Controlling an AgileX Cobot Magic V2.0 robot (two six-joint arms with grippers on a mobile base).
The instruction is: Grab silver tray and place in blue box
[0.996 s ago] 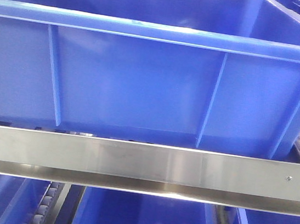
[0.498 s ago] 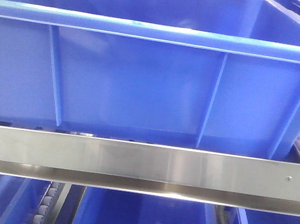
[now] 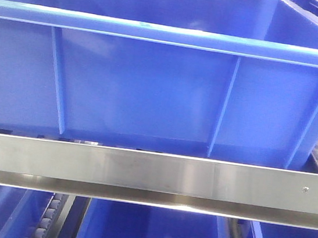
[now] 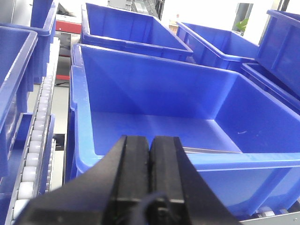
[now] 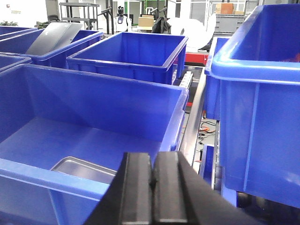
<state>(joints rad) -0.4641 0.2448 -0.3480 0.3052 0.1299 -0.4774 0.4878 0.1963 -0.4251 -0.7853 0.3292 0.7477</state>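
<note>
**A:** Starting at the left gripper [image 4: 150,154], low in its wrist view: two black fingers pressed flat together, nothing between them. It sits just above the near rim of the blue box [image 4: 140,84].

**B:** And the right gripper [image 5: 152,180] matches it, fingers closed against each other, empty, over the box's near corner.

**A:** Where's the silver tray [image 5: 82,168]?

**B:** Down inside the box, lying on the floor by the near wall. From the right wrist you see a rounded corner and raised rim poking out past the box's edge; most of it is hidden behind the rim. From the left wrist only a thin grey sliver shows, over by the far right of the floor.

**A:** Front camera gives us the box's outer wall filling the shot, thin vertical ribs, thick rim on top, only the upper interior visible.

**B:** It's resting above a brushed steel rail [image 3: 152,174], more blue crates below. Left wrist also catches a roller track [image 4: 35,154] running alongside, and neighbouring crates [image 5: 129,54] behind and to the sides.
</note>
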